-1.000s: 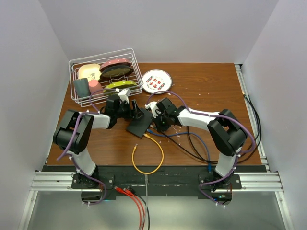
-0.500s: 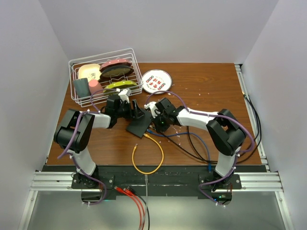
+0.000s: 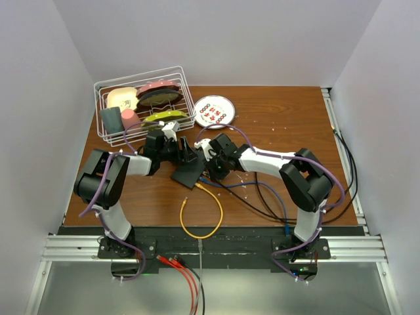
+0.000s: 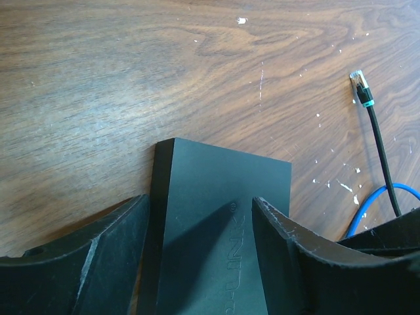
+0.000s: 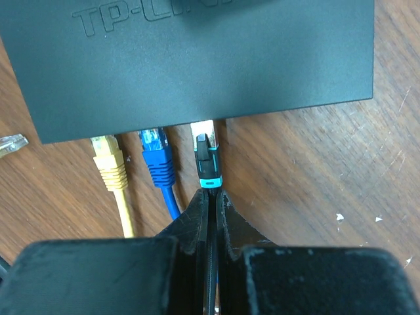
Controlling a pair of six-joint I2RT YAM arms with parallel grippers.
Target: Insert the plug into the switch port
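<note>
Fingers [image 5: 197,226] of the right gripper [image 5: 210,207] are pinched tight on a thin black cable [image 5: 210,191]. Over the last second that arm has crept left toward the flat matte black rectangular switch box [image 3: 190,172]. I'd say the push home is under way, not finished.

The box sits mid-table, its far end tilted up. The left gripper [image 4: 202,216] is partly open there, one finger by the box's side edge and the other over its top, apparently steadying it.

Along its near edge a yellow plug [image 5: 108,161] and a blue plug [image 5: 156,157] are already seated. Right beside them, the black plug with a teal band [image 5: 208,161] has its nose at the metal-lined switch port [image 5: 203,126]. It lines up straight, with most of its body still outside.
</note>
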